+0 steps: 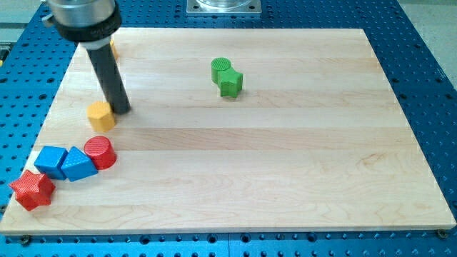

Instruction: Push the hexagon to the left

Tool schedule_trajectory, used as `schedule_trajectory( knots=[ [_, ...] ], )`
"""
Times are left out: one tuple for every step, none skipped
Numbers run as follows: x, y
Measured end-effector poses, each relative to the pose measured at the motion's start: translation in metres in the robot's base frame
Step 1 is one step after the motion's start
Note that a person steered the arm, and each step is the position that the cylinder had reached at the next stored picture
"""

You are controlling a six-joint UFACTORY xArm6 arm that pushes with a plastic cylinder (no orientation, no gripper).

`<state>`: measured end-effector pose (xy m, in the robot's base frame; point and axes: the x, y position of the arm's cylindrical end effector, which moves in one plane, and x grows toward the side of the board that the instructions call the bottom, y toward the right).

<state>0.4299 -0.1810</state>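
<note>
1. Touching the yellow hexagon (pixel 101 114) on its right side, my tip (pixel 122 111) rests on the wooden surface (pixel 285 157) at the far left; the end effector is a plain rod, with nothing to spread or pinch.
2. Nearer, at the left edge, 4 blocks cluster: red cylinder (pixel 100 152), 2 blue blocks (pixel 51 160) (pixel 78 164) (shapes unclear), red star (pixel 32 189).
3. Well apart, far centre, a green cylinder (pixel 222 68) touches a green star (pixel 230 83).
4. Another yellow block (pixel 113 48) peeks out behind the rod.

Yellow hexagon (pixel 101 114); pale wooden board (pixel 285 157)
</note>
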Motion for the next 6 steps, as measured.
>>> schedule_trajectory(
  knots=[
    [0.028,0.039],
    [0.051,0.068],
    [0.063,0.02],
    [0.061,0.002],
    [0.038,0.001],
    [0.017,0.002]
  ],
)
